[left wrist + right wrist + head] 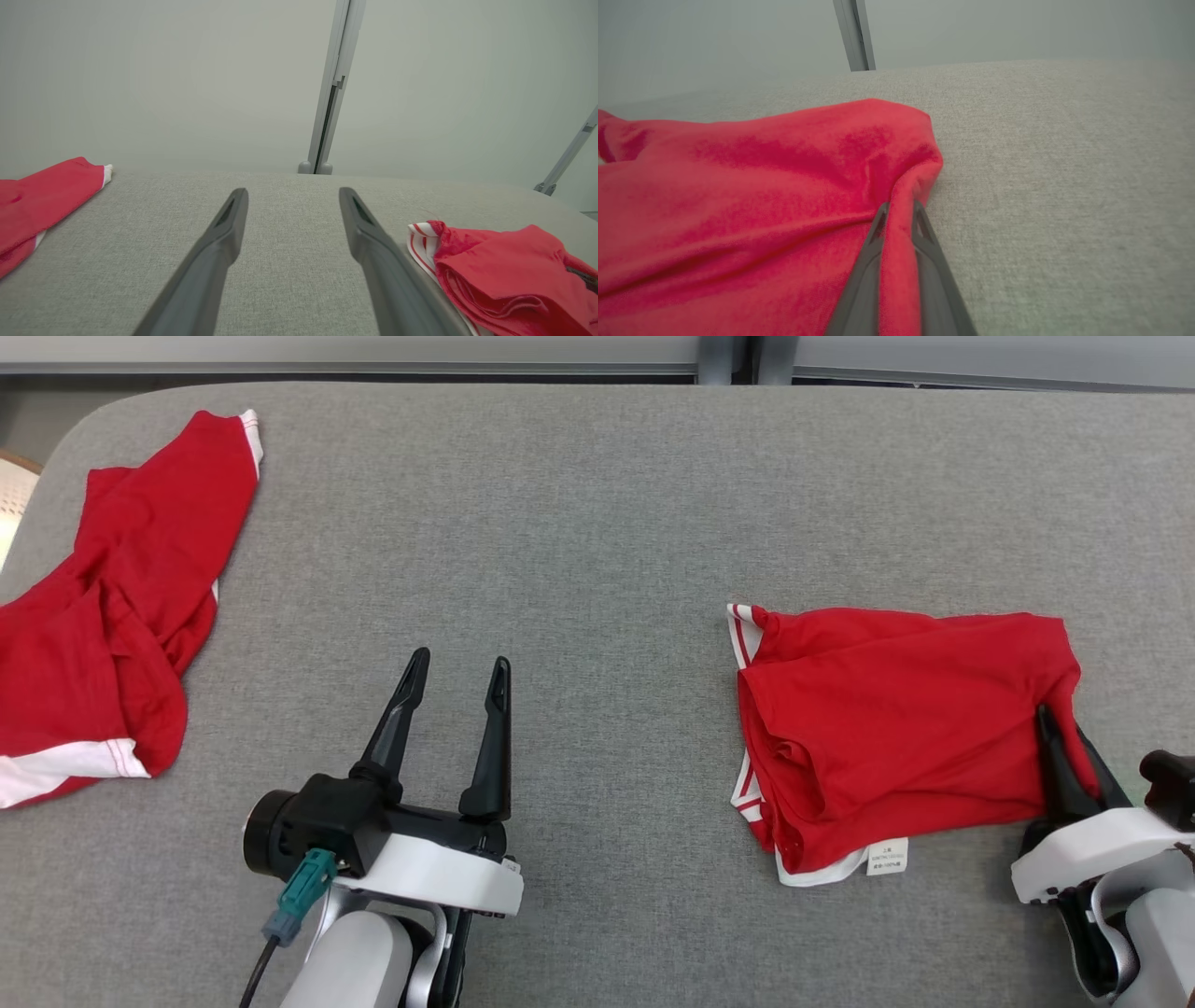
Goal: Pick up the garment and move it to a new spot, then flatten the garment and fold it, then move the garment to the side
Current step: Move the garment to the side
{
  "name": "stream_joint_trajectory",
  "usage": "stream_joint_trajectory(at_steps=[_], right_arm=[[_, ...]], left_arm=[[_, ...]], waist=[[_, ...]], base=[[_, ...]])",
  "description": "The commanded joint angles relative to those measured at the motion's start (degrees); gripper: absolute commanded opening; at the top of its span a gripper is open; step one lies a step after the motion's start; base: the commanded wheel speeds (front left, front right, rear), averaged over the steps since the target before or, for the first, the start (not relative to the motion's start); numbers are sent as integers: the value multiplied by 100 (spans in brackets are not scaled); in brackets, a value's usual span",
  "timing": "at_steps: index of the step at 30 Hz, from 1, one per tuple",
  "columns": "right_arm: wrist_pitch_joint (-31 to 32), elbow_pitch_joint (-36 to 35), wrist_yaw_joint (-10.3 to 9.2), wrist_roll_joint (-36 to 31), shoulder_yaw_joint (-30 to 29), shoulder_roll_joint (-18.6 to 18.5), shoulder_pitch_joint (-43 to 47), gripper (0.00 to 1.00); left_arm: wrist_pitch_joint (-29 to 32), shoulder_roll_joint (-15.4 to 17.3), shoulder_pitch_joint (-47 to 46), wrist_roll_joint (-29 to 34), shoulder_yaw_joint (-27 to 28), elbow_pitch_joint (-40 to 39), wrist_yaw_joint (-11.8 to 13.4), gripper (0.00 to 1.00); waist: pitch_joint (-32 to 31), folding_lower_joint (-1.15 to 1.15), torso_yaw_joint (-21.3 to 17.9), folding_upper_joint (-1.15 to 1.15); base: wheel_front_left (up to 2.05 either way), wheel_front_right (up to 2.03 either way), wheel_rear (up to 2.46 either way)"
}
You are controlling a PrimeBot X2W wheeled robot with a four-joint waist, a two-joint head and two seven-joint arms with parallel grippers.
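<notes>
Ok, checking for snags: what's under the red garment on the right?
Grey tabletop borders the garment; right tool pinches its right edge. What lies beneath is covered.

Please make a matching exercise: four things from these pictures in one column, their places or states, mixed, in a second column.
1. left end effector with dark fingers
2. right end effector with dark fingers
3. red cloth garment with small white label
4. red cloth garment with white hem band

A. far left, untouched
B. open, holding nothing
C. shut on red cloth
D. right side, gripped at its edge

Pairs: 1-B, 2-C, 3-D, 4-A
</notes>
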Motion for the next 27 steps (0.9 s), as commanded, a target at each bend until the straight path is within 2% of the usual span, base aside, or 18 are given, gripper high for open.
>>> stream_joint_trajectory(at_steps=[1,11,17,23,27], right_arm=[[-25,69,-10,-92,69,-121,-84,0],[-58,-383,-10,-823,382,-977,-578,0],[-58,-296,-9,-1093,539,-1783,-971,0],[-58,-56,-10,-1203,249,-2426,-1457,0],[-58,90,-10,-1311,25,-2643,-1701,0]], left_arm=[[-25,18,-58,58,27,-20,5,100],[-25,20,-383,348,-215,-156,-151,100],[-24,21,-734,572,-506,-148,-238,100],[-25,20,-1192,770,-813,-232,-301,100],[-25,21,-1407,835,-902,-363,-237,100]], waist=[[-7,0,-96,0],[128,0,-744,0],[513,0,-1108,0],[1090,0,-1252,0],[1331,0,-1293,0]], base=[[0,0,0],[0,0,0],[0,0,0],[0,0,0],[0,0,0]])
